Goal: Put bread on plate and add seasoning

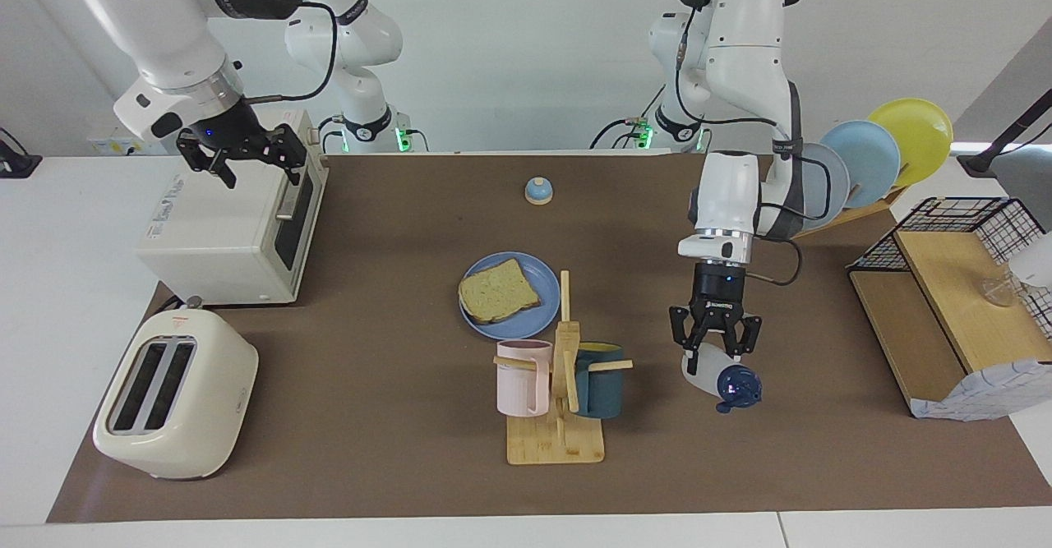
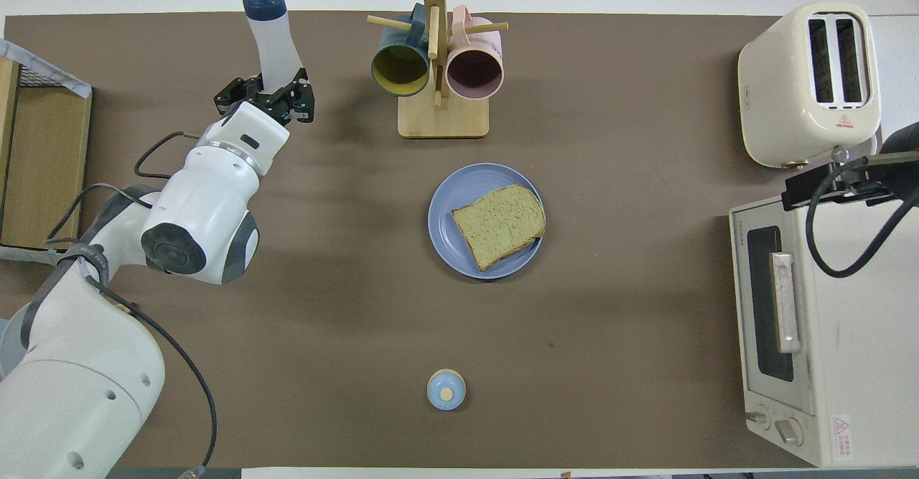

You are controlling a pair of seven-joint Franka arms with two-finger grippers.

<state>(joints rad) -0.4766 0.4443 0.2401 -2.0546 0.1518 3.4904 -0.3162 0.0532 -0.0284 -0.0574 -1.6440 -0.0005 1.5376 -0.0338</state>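
Note:
The bread [image 1: 498, 290] [image 2: 500, 223], a square tan slice, lies on the blue plate [image 1: 532, 276] [image 2: 444, 206] in the middle of the mat. My left gripper [image 1: 712, 347] [image 2: 267, 95] is shut on the seasoning [image 1: 723, 375] [image 2: 271, 37], a white squeeze bottle with a navy cap. The bottle is tilted, cap pointing away from the robots, over the mat beside the mug rack toward the left arm's end. My right gripper [image 1: 240, 159] hangs open above the toaster oven [image 1: 234, 223]; the overhead view shows only part of that arm.
A wooden mug rack [image 1: 558, 392] [image 2: 438, 62] with a pink and a dark blue mug stands just farther from the robots than the plate. A small blue bell [image 1: 538, 191] [image 2: 446, 389] sits nearer the robots. A toaster [image 1: 173, 395], a plate rack [image 1: 859, 166] and a wire shelf [image 1: 957, 301] line the ends.

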